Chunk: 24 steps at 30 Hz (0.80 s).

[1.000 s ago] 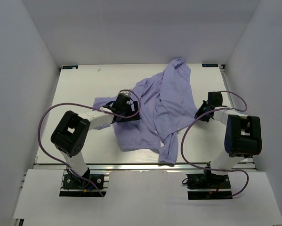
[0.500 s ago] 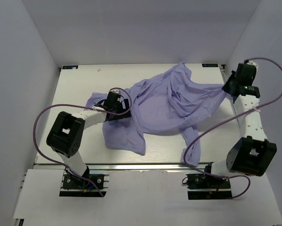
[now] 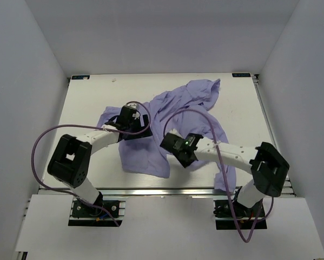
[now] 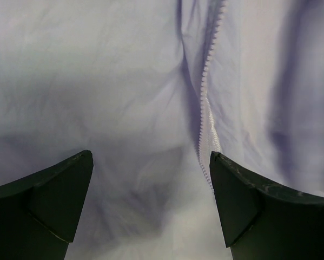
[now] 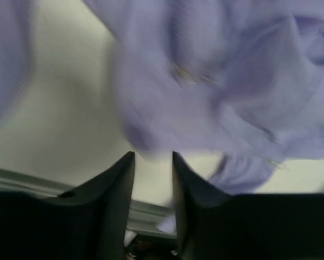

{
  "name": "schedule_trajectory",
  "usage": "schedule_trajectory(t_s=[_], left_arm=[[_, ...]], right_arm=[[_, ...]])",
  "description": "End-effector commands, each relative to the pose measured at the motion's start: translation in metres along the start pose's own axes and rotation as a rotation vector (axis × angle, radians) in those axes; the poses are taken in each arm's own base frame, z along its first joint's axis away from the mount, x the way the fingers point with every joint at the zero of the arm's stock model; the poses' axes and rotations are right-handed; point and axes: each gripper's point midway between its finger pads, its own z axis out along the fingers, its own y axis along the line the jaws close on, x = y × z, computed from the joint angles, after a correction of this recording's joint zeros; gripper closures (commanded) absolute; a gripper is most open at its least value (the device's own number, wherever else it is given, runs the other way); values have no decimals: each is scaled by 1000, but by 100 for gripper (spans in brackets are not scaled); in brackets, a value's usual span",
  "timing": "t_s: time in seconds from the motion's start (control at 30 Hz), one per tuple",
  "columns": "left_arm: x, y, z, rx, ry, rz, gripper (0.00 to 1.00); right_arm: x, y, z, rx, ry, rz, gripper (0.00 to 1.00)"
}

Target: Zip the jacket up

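The lavender jacket (image 3: 194,116) lies crumpled across the middle of the table, one sleeve trailing toward the front right. My left gripper (image 3: 133,123) hovers over the jacket's left part, wide open. In the left wrist view its fingers (image 4: 53,195) frame bare jacket fabric (image 4: 97,81), with a line of white zipper teeth (image 4: 204,103) running down by the right finger. My right gripper (image 3: 175,147) is low over the jacket's front middle. Seen from the right wrist, this gripper (image 5: 152,154) has a narrow gap between its jaws with nothing in it, and blurred jacket cloth (image 5: 232,81) lies just beyond.
The white table (image 3: 91,97) is walled on three sides. A metal rail (image 3: 151,190) runs along the front edge and also shows as a rail (image 5: 21,176) near the right fingers. Purple cables loop from both arms over the work area.
The right arm swung from the far right edge to the front middle, its jaws parted, and the stretched jacket cloth dropped back into a heap. The left gripper stayed open, barely moved.
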Motion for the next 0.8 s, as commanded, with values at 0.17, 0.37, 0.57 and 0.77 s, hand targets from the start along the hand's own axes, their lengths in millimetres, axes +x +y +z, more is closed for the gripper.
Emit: schedule_trajectory(t_s=[0.17, 0.37, 0.57, 0.77], left_arm=[[-10, -5, -27, 5, -49, -2, 2], [-7, -8, -30, 28, -48, -13, 2], [-2, -6, -33, 31, -52, -31, 2], [0, -5, -40, 34, -68, -39, 2]], right_arm=[[36, 20, -45, -248, -48, 34, 11], [-12, 14, -83, -394, -367, 195, 11], [-37, 16, -63, -447, -399, 249, 12], [-50, 8, -10, -402, -299, 236, 28]])
